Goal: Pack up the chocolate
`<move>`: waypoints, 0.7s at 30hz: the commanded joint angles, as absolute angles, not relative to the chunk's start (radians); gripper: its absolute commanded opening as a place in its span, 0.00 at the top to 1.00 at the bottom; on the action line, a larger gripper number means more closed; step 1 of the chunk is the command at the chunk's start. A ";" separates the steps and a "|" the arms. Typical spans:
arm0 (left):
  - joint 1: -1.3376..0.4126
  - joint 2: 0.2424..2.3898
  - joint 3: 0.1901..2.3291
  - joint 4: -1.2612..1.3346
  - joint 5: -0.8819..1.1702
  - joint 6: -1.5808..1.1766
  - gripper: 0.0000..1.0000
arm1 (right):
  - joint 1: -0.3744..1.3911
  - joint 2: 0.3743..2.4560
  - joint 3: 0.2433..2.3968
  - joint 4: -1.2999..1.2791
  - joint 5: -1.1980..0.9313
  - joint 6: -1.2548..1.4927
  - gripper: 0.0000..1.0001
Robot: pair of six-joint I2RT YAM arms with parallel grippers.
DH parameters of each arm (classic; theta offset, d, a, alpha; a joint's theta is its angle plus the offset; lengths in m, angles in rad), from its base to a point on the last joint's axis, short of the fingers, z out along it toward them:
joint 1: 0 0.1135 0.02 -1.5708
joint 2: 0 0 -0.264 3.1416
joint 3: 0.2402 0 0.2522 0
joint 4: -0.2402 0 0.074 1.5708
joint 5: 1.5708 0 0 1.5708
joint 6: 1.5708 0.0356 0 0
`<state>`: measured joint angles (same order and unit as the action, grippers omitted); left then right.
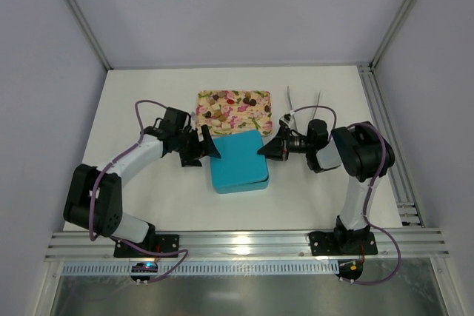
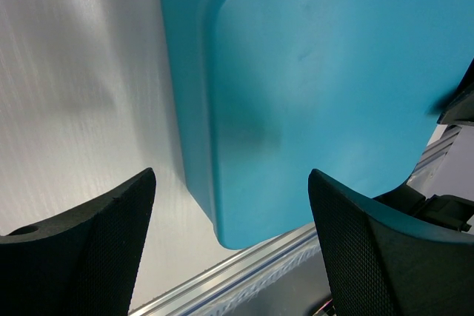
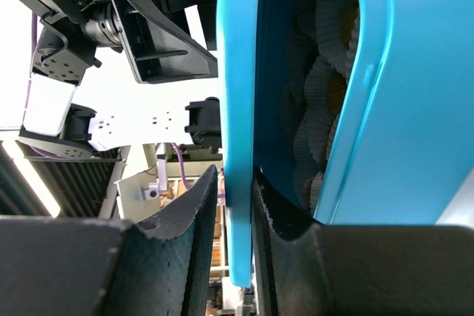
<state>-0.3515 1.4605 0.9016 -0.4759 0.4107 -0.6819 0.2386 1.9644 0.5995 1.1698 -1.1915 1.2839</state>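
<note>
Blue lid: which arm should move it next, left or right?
Probably right: the right fingers pinch the blue lid at its edge. The left fingers are open beside the box, holding nothing.

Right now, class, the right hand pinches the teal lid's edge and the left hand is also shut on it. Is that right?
No. The left hand is open, fingers spread wide, as the left wrist view shows. The right hand does pinch the teal lid by its edge.
</note>
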 commanded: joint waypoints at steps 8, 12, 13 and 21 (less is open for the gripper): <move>-0.367 1.480 0.950 -0.465 0.408 -0.689 0.18 | 0.183 1.859 0.577 0.982 -1.164 1.071 0.73; -0.376 1.493 0.965 -0.468 0.410 -0.687 0.18 | 0.163 1.829 0.565 0.902 -1.144 1.008 0.74; -0.377 1.496 0.969 -0.468 0.411 -0.689 0.18 | 0.160 1.815 0.563 0.867 -1.141 0.996 0.73; -0.394 1.506 0.986 -0.465 0.407 -0.693 0.18 | 0.137 1.761 0.549 0.741 -1.100 0.914 0.70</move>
